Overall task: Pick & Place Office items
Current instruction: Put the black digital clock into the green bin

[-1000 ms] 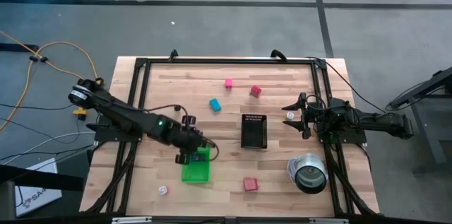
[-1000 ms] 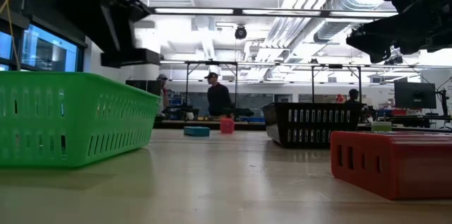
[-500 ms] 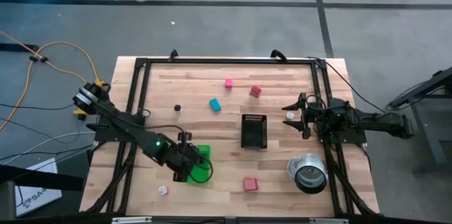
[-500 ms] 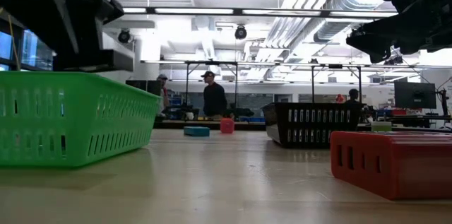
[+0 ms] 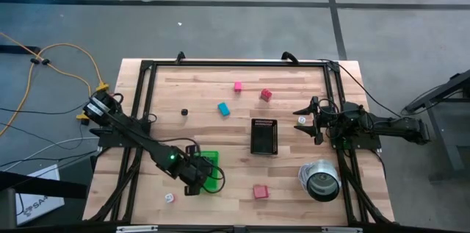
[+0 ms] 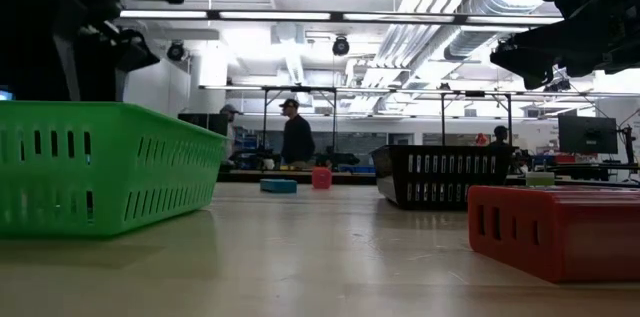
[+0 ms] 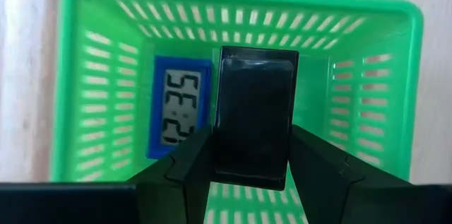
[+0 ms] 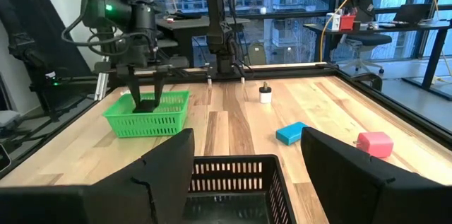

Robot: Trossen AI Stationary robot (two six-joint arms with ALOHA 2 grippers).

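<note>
My left gripper [image 5: 197, 180] is over the bright green tray [image 5: 211, 165] near the table's front, shut on a black block-like piece [image 7: 254, 114]. A blue piece with a digit display [image 7: 179, 107] lies flat on the tray's floor. On the table rest pink [image 5: 238, 86], red [image 5: 265, 95], light blue [image 5: 223, 109], small black [image 5: 185, 112], white [image 5: 170, 198] and another red [image 5: 259, 191] piece. My right gripper [image 5: 305, 119] waits open at the table's right side, level, holding nothing. My left gripper pinches the black piece by its two long sides [image 7: 220, 146] between its two fingers [image 7: 198, 164]. The fingers come from above, slanting down into the tray's opening [image 8: 145, 95]. The piece is held roughly flat; whether it touches the tray's floor cannot be told.
A black mesh tray [image 5: 264, 136] stands mid-table. A shiny silver can [image 5: 321, 179] lies at the front right. A black frame [image 5: 235, 62] runs around the tabletop. People stand in the room beyond the far edge [image 6: 295, 137].
My left gripper has gone toward the table's near edge and down over the green tray, rolling its wrist, still shut on the black piece. The arm's shift has uncovered the small black piece on the table.
</note>
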